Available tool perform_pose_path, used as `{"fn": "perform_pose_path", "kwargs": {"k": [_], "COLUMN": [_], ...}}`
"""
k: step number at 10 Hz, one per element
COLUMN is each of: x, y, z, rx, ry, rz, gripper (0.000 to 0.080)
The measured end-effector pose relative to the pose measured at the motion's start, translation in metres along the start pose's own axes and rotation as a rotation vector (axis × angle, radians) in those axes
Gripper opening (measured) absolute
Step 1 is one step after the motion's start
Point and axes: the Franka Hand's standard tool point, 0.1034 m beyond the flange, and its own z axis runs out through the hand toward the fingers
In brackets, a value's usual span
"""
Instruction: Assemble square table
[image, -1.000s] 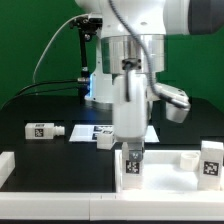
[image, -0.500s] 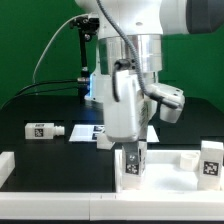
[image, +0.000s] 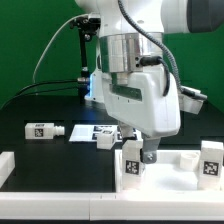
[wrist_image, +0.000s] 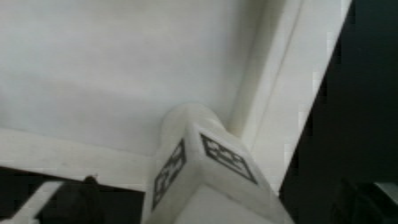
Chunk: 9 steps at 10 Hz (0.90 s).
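Note:
The square table top (image: 178, 166) is a white tray with a raised rim at the front of the exterior view. One white tagged leg (image: 131, 166) stands upright in its corner, and my gripper (image: 141, 154) is open around this leg from above, the hand turned sideways. The wrist view shows the same leg (wrist_image: 206, 168) between the jaws, with the top's inner face (wrist_image: 125, 70) and its rim (wrist_image: 285, 70) beyond. A second leg (image: 210, 160) stands at the exterior view's right. A third leg (image: 45, 130) lies at the left. A fourth leg (image: 105, 139) lies behind the gripper.
The marker board (image: 92, 130) lies on the black table behind the legs. Plain white bars (image: 16, 164) run along the front and the exterior view's left. A green backdrop and a stand with cables are behind the arm.
The hand has turned about its vertical axis over the standing leg. Its body now swings toward the exterior view's right. The leg stays in the same corner.

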Motion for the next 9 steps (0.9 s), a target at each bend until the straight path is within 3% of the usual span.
{"fn": "perform_pose_path", "kwargs": {"k": [4,5,7,8,9], "x": [0.0073,0.0087,0.0084,0.0082,0.0081], "y": [0.0034,0.0039,0.0037,0.0036,0.0036], "z": [0.0010,0.0012,0.0012,0.0012,0.0013], "rx": [-0.022,-0.022,-0.021,-0.019,-0.018], "ry": [0.015,0.015,0.016,0.016,0.016], "rz": [-0.626,-0.601,-0.560,-0.508,-0.417], "gripper": [0.0649,0.0649,0.0396,0.0396,0.0284]}}
